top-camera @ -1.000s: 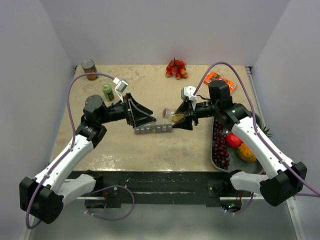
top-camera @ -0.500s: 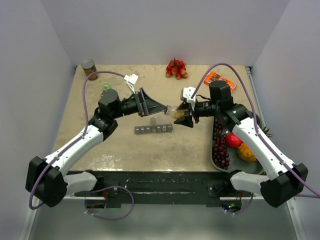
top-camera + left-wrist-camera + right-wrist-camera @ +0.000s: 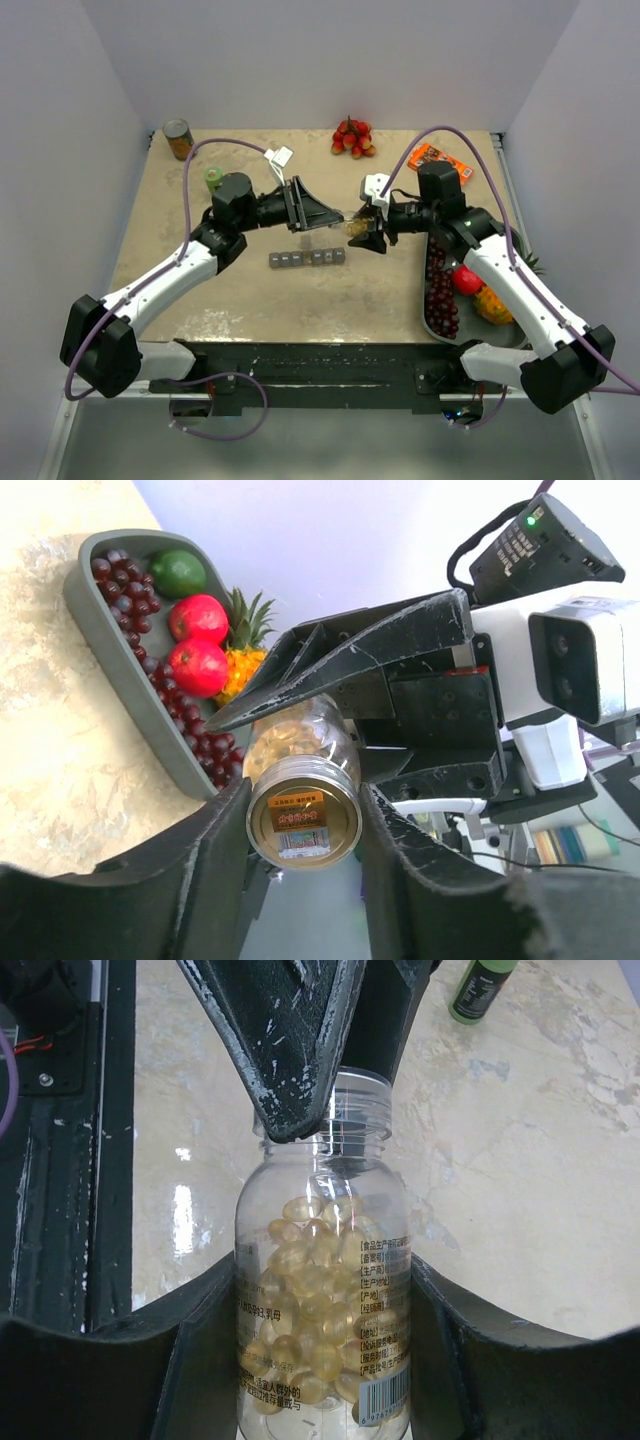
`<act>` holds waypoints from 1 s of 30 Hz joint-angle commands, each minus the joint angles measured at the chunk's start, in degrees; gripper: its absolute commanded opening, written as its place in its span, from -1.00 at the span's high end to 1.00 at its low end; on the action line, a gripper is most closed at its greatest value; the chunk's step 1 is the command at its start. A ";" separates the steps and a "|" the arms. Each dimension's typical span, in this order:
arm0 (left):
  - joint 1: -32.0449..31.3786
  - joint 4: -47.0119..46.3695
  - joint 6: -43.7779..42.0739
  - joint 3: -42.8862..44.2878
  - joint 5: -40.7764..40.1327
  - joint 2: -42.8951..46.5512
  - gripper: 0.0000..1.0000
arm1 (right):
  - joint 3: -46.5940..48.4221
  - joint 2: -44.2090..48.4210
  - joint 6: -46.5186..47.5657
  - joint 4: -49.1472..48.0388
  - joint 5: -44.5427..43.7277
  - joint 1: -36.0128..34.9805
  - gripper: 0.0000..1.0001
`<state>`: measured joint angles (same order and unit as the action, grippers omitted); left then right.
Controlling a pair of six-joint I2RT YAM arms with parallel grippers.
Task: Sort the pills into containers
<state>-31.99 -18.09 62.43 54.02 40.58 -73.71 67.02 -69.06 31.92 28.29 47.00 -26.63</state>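
The table (image 3: 250,300) carries a fruit tray (image 3: 95,615) along its right side. Over the middle the right gripper (image 3: 322,1310) is clamped on the body of a clear pill bottle (image 3: 302,805) full of yellow capsules (image 3: 300,1260), held roughly level in the air with its open neck toward the left gripper (image 3: 336,213). The left gripper holds the gold-faced top, off the bottle, between its fingers. The strip (image 3: 307,258) lies flat on the table just nearer the bases than the bottle, apart from both grippers. A green bottle (image 3: 214,178) stands far left, a can (image 3: 178,138) in the far-left corner.
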 commanded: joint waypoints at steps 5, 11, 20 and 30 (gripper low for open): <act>-0.71 -1.16 -4.68 3.28 6.79 -1.17 0.68 | -0.49 -0.11 -2.47 -3.94 2.38 -0.26 1.00; -0.79 5.95 -20.14 7.06 11.80 -3.10 0.74 | -4.53 -0.64 -15.35 -10.51 9.41 -0.26 1.00; -3.69 0.35 -24.81 6.01 14.78 -3.10 0.66 | -12.79 -4.06 -49.52 -40.53 22.16 1.23 1.00; -2.91 2.36 -40.66 10.05 25.60 -5.82 0.36 | -18.34 -4.51 -70.78 -64.52 25.68 1.58 1.00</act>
<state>-31.83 -13.04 27.77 60.62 58.28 -77.17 46.78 -74.41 -30.33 -23.77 74.43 -24.18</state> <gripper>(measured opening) 0.485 0.553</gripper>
